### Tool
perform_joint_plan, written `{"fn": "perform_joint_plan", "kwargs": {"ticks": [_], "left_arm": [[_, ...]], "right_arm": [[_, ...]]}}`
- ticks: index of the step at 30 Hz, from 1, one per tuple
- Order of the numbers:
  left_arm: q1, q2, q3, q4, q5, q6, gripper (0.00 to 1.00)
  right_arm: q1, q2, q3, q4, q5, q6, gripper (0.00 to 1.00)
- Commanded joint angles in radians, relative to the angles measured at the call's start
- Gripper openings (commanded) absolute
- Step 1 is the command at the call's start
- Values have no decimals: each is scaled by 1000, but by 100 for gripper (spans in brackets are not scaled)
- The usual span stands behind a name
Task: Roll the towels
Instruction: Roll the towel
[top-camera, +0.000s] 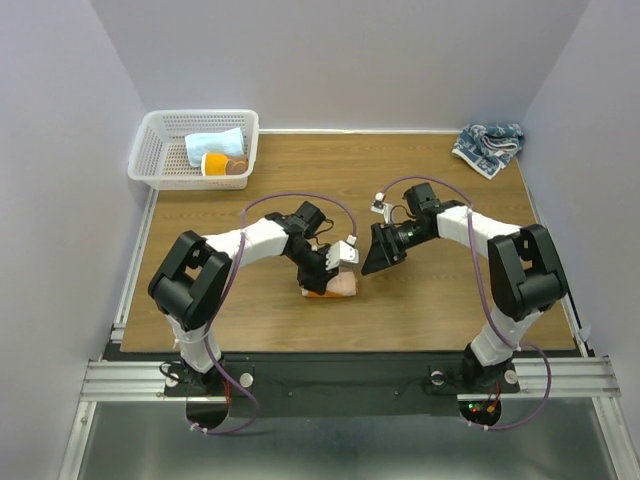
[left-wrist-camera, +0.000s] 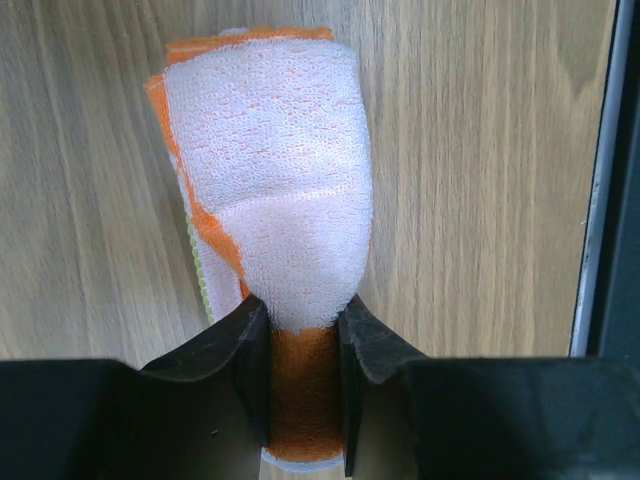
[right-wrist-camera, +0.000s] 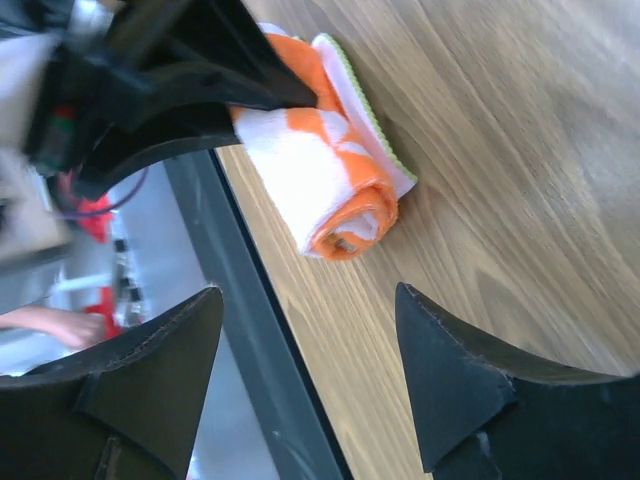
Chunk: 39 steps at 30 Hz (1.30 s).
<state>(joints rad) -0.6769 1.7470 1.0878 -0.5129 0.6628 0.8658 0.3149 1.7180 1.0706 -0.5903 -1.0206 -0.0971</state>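
The white towel with orange prints and a green edge lies rolled up on the wooden table near the front middle. My left gripper is shut on one end of the roll, its fingers pinching the orange part. The right wrist view shows the roll's other end as a spiral. My right gripper is open and empty, just right of the roll, its fingertips apart above the table. The dark-blue-and-white towel lies crumpled at the far right corner.
A white mesh basket stands at the far left corner, holding a light blue cloth and an orange-and-brown roll. The table's front edge with a dark metal rail runs close to the roll.
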Motion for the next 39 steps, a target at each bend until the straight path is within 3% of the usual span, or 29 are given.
{"fn": "perform_joint_plan", "kwargs": {"ticks": [1, 12, 15, 18, 19, 24, 25, 28, 33, 36, 39], "left_arm": [[20, 45, 24, -65, 50, -24, 15], [68, 101, 60, -73, 77, -13, 15], [76, 115, 76, -76, 84, -8, 15], [80, 126, 92, -78, 90, -7, 17], [80, 121, 89, -75, 87, -7, 20], [80, 86, 73, -35, 51, -14, 32], [80, 63, 61, -27, 31, -17, 41], [80, -18, 32, 31, -15, -39, 52], [56, -176, -35, 89, -162, 2, 79], [-19, -289, -86, 120, -277, 59, 90], [-146, -386, -161, 168, -396, 119, 92]], "right_arm": [[9, 51, -12, 130, -65, 92, 74], [105, 141, 2, 195, -91, 139, 75], [118, 164, 15, 207, -75, 139, 70], [131, 198, 28, 219, -69, 149, 58], [133, 224, 29, 221, -68, 154, 47], [135, 278, 46, 222, -82, 175, 14], [135, 279, 48, 222, -84, 178, 2], [135, 285, 48, 221, -91, 191, 1], [135, 287, 43, 219, -93, 211, 1], [135, 288, 43, 218, -96, 218, 1], [133, 296, 46, 218, -110, 227, 1]]}}
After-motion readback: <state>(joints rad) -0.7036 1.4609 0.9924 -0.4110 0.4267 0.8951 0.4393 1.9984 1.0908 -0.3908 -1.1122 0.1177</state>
